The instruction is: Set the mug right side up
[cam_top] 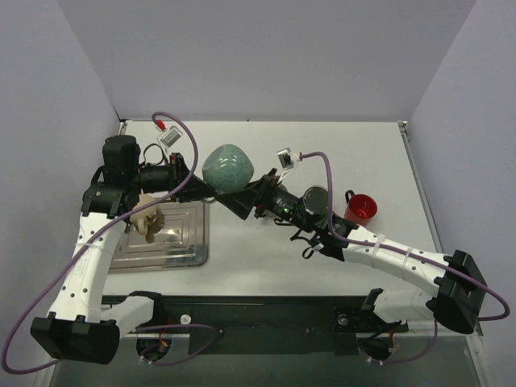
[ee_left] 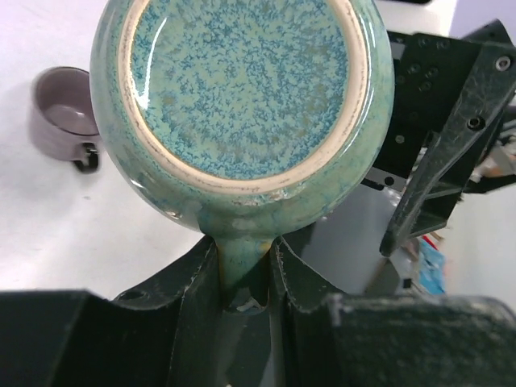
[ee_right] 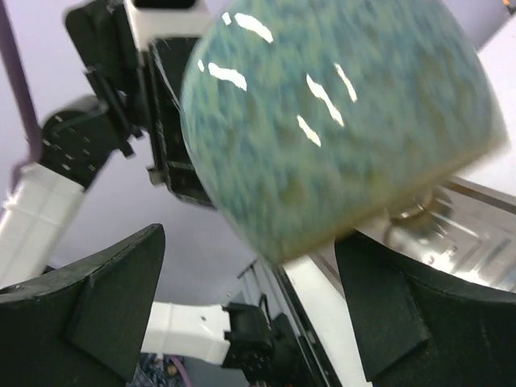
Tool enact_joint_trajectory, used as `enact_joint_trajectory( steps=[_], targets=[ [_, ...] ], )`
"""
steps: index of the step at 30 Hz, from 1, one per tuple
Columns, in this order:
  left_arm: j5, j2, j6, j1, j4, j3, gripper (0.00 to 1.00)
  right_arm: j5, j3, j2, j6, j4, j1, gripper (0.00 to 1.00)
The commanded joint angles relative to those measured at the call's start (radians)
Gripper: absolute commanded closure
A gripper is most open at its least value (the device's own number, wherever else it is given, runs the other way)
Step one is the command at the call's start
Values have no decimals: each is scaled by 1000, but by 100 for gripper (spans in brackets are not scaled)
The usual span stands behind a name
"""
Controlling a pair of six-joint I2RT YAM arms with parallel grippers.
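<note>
The mug (cam_top: 229, 166) is blue-green speckled ceramic and hangs above the table at mid-left. My left gripper (cam_top: 201, 184) is shut on its handle. In the left wrist view the mug's base (ee_left: 242, 89) faces the camera and the handle (ee_left: 240, 262) is pinched in my left gripper (ee_left: 242, 270). My right gripper (cam_top: 239, 202) is open just right of and below the mug. In the right wrist view the mug's side (ee_right: 339, 121) fills the space ahead of my right gripper (ee_right: 250, 242), and neither of the spread fingers (ee_right: 121, 282) touches it. The mug's mouth is hidden.
A metal tray (cam_top: 181, 246) lies at the left with a beige object (cam_top: 149, 216) on it. A dark grey cup (cam_top: 316, 198) and a red cup (cam_top: 360, 208) stand at the right. The grey cup also shows in the left wrist view (ee_left: 64, 117).
</note>
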Motion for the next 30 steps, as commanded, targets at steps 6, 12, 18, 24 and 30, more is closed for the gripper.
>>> enact_joint_trajectory(
  steps=[6,12,18,24,30],
  targets=[
    [149,-32,-158,-57,265,-59,100,43,77,1,-36,305,16,29],
    [177,-27,-132,-94,269,-71,100,83,130,37,-47,218,-1,95],
    [-292,70,503,-28,-441,215,14,146,213,-26,-213,-278,-33,100],
    [-741,-18,702,164,-418,72,13,163,304,10,-370,-943,-13,100],
    [-989,-55,776,267,-285,-152,10,131,191,82,-357,-1092,22,100]
  ],
)
